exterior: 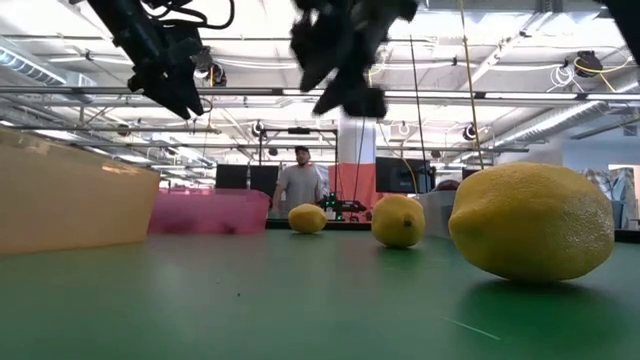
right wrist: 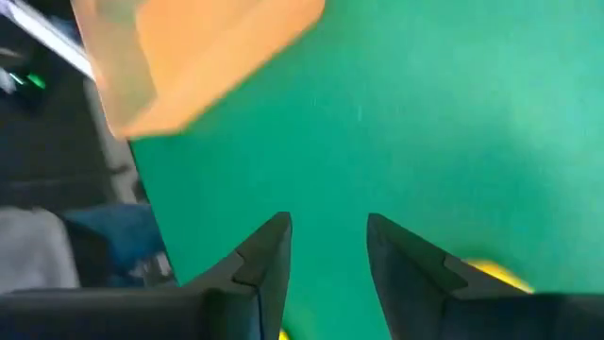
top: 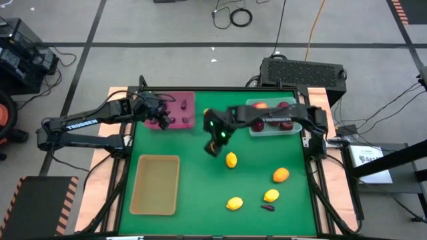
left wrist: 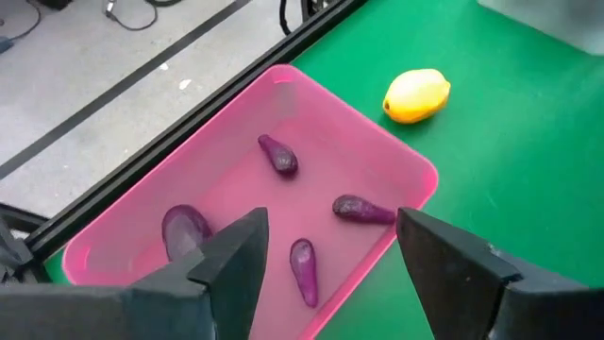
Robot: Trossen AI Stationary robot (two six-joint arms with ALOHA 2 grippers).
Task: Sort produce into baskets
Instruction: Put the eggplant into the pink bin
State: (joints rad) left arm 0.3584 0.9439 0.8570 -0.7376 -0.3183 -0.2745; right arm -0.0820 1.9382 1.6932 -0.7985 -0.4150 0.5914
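The maroon tray [top: 175, 110] stands at the far left and holds several dark purple vegetables [left wrist: 279, 155]. My left gripper [left wrist: 326, 255] hangs open and empty above its near part. My right gripper [top: 213, 147] is open and empty above the green mat at the table's middle, just left of a lemon [top: 231, 160]. The clear tray [top: 273, 117] at the far right holds red apples. The tan tray [top: 155, 185] stands at the near left. Two more lemons [top: 234, 203] [top: 271, 195], an orange fruit [top: 281, 175] and a purple vegetable [top: 267, 207] lie on the mat at the near right.
A raised frame runs around the green mat [top: 200, 180]. In the low view a lemon [exterior: 530, 220] lies close to the camera. A person [exterior: 300, 180] stands in the room beyond the table. Bare mat lies between the tan tray and the lemons.
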